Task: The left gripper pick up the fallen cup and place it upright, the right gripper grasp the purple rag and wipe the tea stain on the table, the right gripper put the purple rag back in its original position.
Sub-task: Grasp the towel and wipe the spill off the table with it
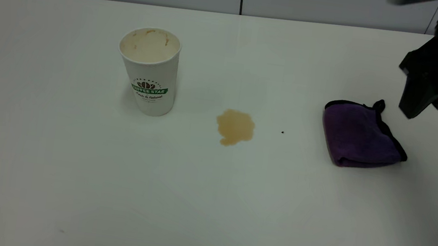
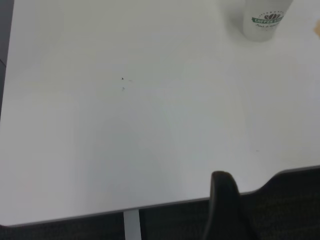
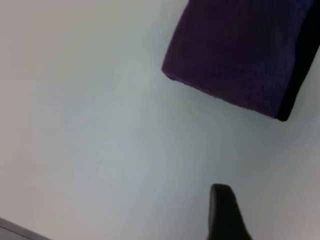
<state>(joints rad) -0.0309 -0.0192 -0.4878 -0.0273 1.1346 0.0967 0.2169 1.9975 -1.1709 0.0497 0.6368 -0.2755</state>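
black and bulky against the far wall, the right claw (image 1: 413, 107) is hanging above the far right of the surface (image 1: 208, 206), just beyond the purple rag (image 1: 359, 135) and not touching it; whether its fingers are spread or closed cannot be told, since only one dark finger (image 3: 225, 212) is showing in the right wrist view. the rag is lying folded just below and to the near left of the claw, its black edging and little loop facing the far right. the wrist view is showing the rag's corner ahead of the finger, with bare surface between them.

the step in hand, judging from this layout, is taking hold of the rag. doing it well is probably meaning coming down over the thick folded middle rather than the thin edging, so the plush is bunching between the fingers and not slipping out while wiping.

further left, the tea stain (image 1: 235, 127) is sitting well apart from the rag, a tiny dark speck (image 1: 282, 132) between them. left again, the cup (image 1: 149, 71) is standing upright near the stain, so the wipe should be keeping its sweep short on that side.

the left claw (image 2: 226, 210) is waiting out past the surface's edge, far from the cup; its state cannot be told.
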